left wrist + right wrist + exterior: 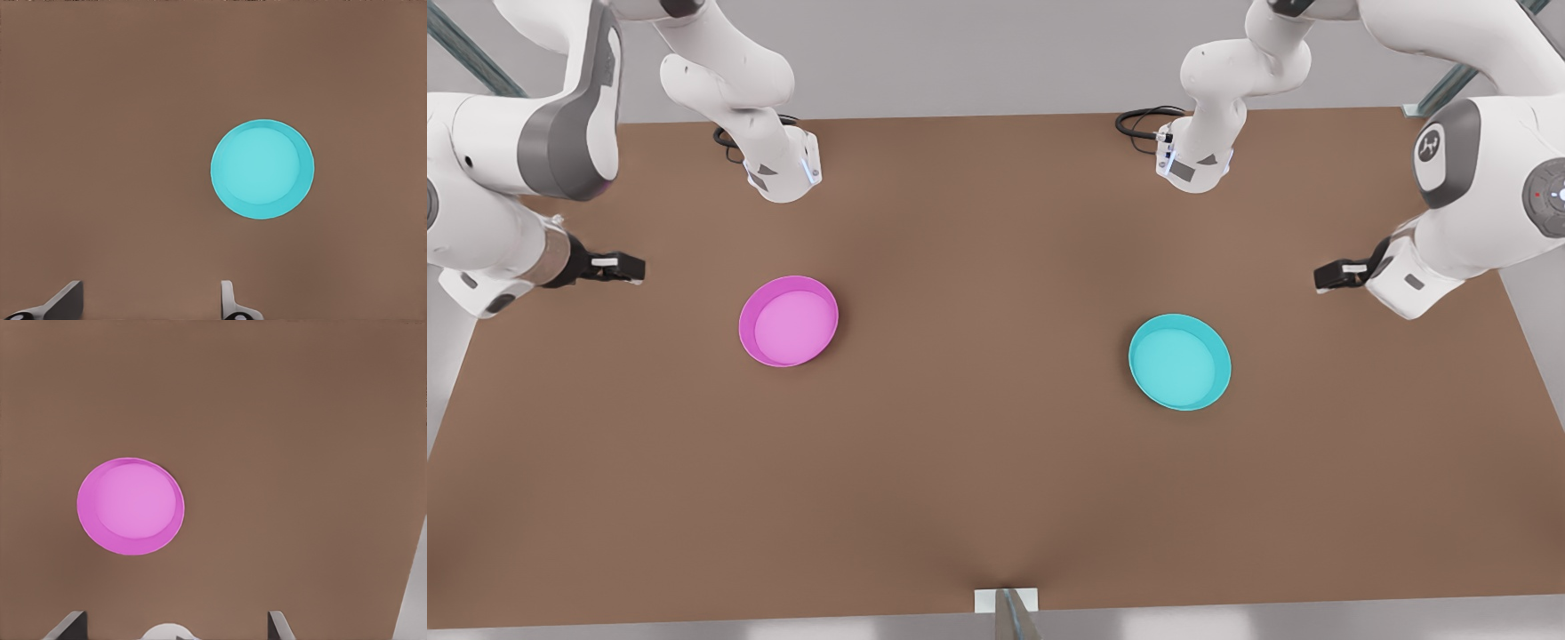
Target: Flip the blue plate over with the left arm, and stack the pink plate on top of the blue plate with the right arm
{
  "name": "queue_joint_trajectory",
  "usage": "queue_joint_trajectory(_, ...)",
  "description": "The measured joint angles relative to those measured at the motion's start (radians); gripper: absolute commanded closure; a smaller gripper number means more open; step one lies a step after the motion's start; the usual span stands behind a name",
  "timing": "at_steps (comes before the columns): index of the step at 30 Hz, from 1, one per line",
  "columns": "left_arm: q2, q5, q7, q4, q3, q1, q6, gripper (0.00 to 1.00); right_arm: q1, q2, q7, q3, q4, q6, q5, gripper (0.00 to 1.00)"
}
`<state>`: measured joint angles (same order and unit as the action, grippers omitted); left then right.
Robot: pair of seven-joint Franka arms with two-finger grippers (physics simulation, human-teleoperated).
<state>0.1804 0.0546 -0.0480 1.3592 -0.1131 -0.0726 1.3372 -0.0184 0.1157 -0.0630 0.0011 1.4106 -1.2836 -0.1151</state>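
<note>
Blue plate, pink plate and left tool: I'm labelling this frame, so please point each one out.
Blue plate (1179, 362): front view, middle of its flat inside.
Pink plate (789, 321): front view, middle of its lighter inside.
Left tool (1332, 276): front view's right, black fingertips, away from the blue plate.

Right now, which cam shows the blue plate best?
Left wrist view: the blue plate sits near centre, seen from above, rim up, unobstructed. Front view shows it on the front view's right, smaller.
</note>
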Motion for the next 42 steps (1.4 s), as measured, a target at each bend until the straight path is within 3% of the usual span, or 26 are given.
queue_joint_trajectory(3,0.023,0.0,-0.008,0.013,0.003,0.003,0.015,0.0,0.006,0.001,-0.006,0.0,0.0,-0.039,0.006,0.0)
queue_joint_trajectory(10,0.227,-0.194,0.062,0.471,0.133,-0.048,0.354,0.0,0.013,0.003,-0.016,0.001,0.0,-0.079,0.013,0.0)
queue_joint_trajectory(13,0.284,-0.31,0.172,0.586,0.145,-0.083,0.523,0.0,0.011,0.005,-0.02,0.001,0.0,-0.086,0.015,0.0)
queue_joint_trajectory(23,0.333,-0.516,0.541,0.66,0.138,-0.047,0.797,0.0,0.01,0.01,-0.027,0.001,0.0,-0.094,0.021,0.0)
queue_joint_trajectory(24,0.329,-0.529,0.566,0.66,0.138,-0.035,0.806,0.15,0.01,0.01,-0.027,0.001,0.0,-0.094,0.023,0.0)
queue_joint_trajectory(26,0.323,-0.545,0.608,0.66,0.138,-0.018,0.82,0.29,0.01,0.01,-0.028,0.001,0.0,-0.094,0.026,0.0)
queue_joint_trajectory(34,0.334,-0.56,0.732,0.654,0.139,0.029,0.879,0.35,0.011,0.011,-0.031,0.001,0.0,-0.093,0.029,0.0)
queue_joint_trajectory(39,0.351,-0.555,0.785,0.648,0.139,0.042,0.915,0.5,0.011,0.014,-0.033,0.001,0.0,-0.092,0.03,0.0)
queue_joint_trajectory(42,0.356,-0.553,0.81,0.648,0.139,0.049,0.93,0.52,0.011,0.015,-0.033,0.001,0.0,-0.092,0.03,0.0)
